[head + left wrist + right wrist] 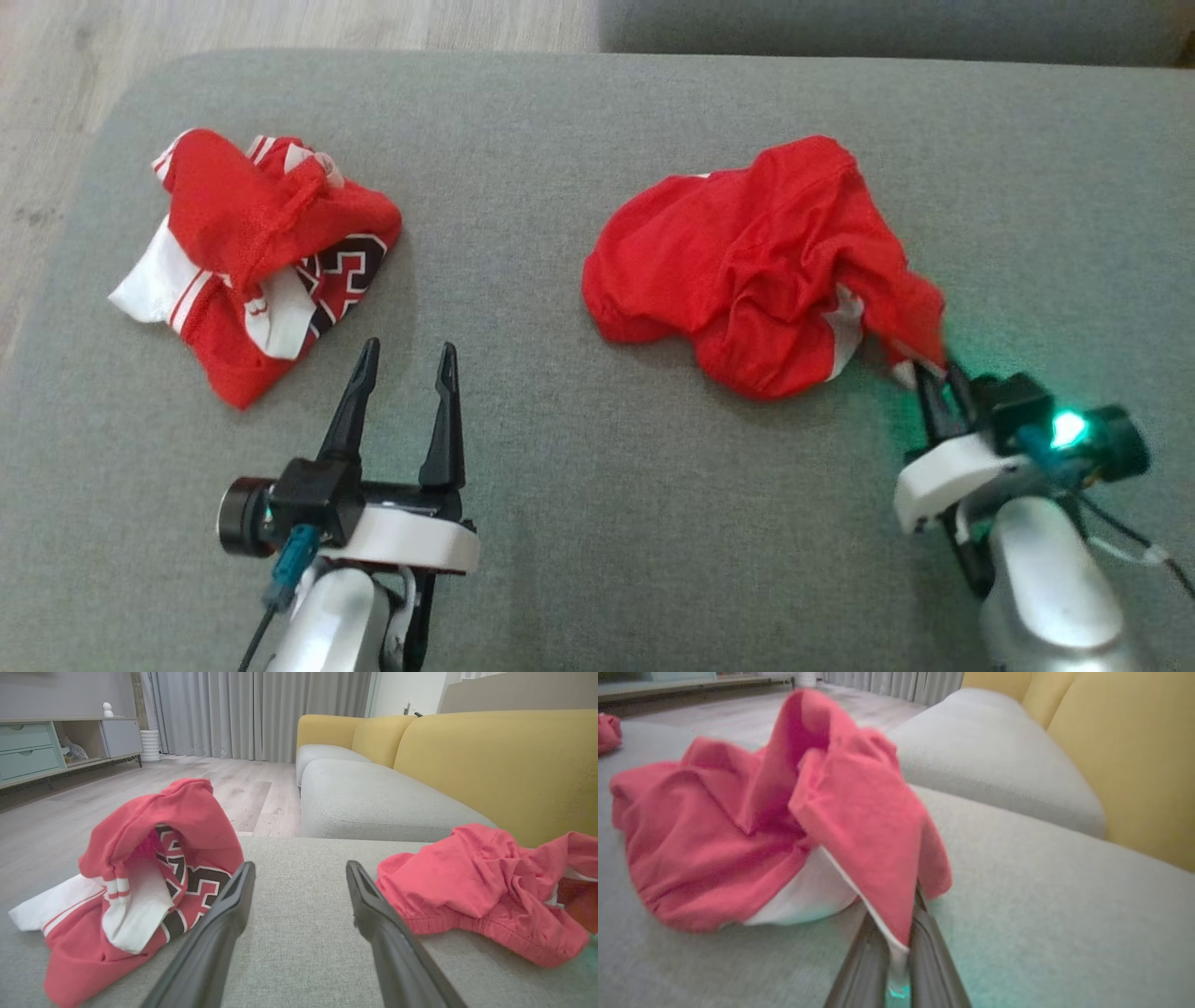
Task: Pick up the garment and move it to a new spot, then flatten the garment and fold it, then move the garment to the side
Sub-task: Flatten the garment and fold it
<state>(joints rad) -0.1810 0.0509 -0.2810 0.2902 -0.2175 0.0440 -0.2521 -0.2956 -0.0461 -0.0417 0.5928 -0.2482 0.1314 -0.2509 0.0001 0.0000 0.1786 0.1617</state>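
Pinching near-right edge of red garment [747,271]: right gripper [938,378] clamped on it; left gripper [406,359] spread, well apart.

Soft even daylight, blurred right-wrist view.

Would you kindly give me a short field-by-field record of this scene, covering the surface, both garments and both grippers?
surface: grey fabric cushion
garment on the left: crumpled red and white jersey with black print, untouched
garment on the right: crumpled red cloth garment with a white panel
left gripper: open, empty, aimed between the garments
right gripper: shut on the red garment's near corner
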